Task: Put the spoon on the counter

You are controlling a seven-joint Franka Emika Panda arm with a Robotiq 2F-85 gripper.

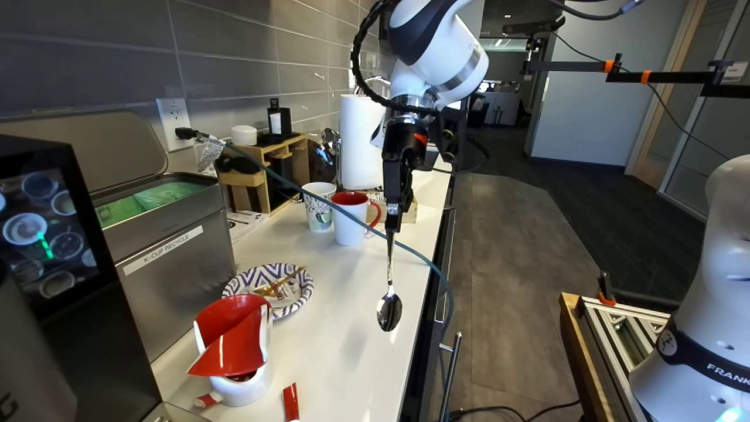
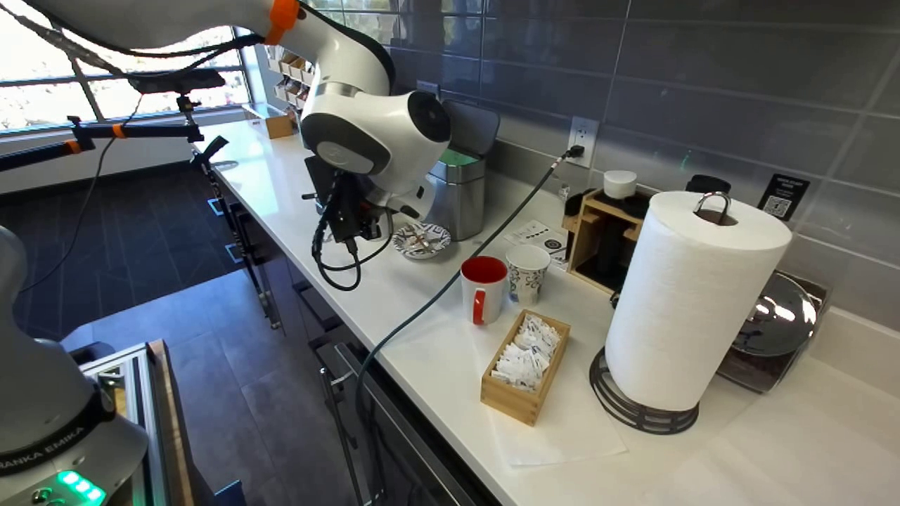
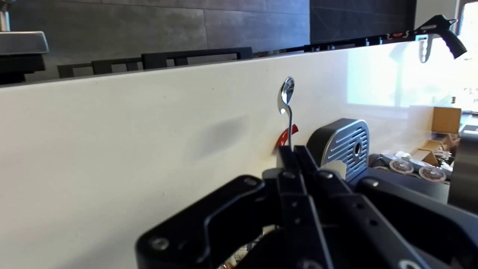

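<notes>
White counter, bare strip between plate and front edge; gripper clamped on spoon, bowl down.

This place is looking like an office kitchen, or a coffee corner. A long white counter is running along a tiled wall, and on it a mug, a paper cup, a roll of paper towels and a wooden box with small packets are standing. A metal bin is bearing the words "K-CUP RECYCLE". Beyond the counter, a corridor and a glass panel are speaking for an office building.
</notes>
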